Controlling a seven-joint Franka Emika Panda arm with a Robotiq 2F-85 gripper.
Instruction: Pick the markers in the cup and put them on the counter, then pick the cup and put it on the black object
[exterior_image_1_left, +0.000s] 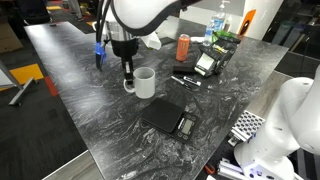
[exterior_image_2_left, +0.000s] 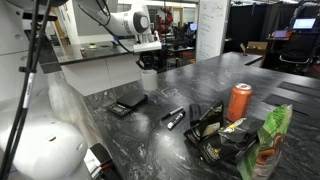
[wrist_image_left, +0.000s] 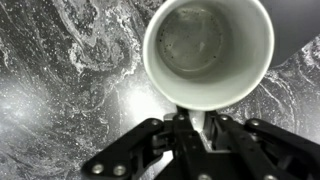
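The white cup (exterior_image_1_left: 145, 84) is held above the dark marbled counter (exterior_image_1_left: 90, 90), beside the flat black object (exterior_image_1_left: 168, 118). My gripper (exterior_image_1_left: 128, 74) is at the cup's handle side. In the wrist view the cup (wrist_image_left: 208, 50) is empty, and my gripper (wrist_image_left: 196, 128) is shut on its white handle. The dark markers (exterior_image_1_left: 186, 79) lie on the counter beyond the cup. In an exterior view the cup (exterior_image_2_left: 149, 80), the black object (exterior_image_2_left: 128, 105) and the markers (exterior_image_2_left: 173, 117) show again, under my gripper (exterior_image_2_left: 146, 62).
An orange-red can (exterior_image_1_left: 183, 47) and some black packets (exterior_image_1_left: 214, 58) stand at the back of the counter. They appear near the camera in an exterior view: the can (exterior_image_2_left: 238, 102), the packets (exterior_image_2_left: 222, 135) and a green bag (exterior_image_2_left: 272, 145).
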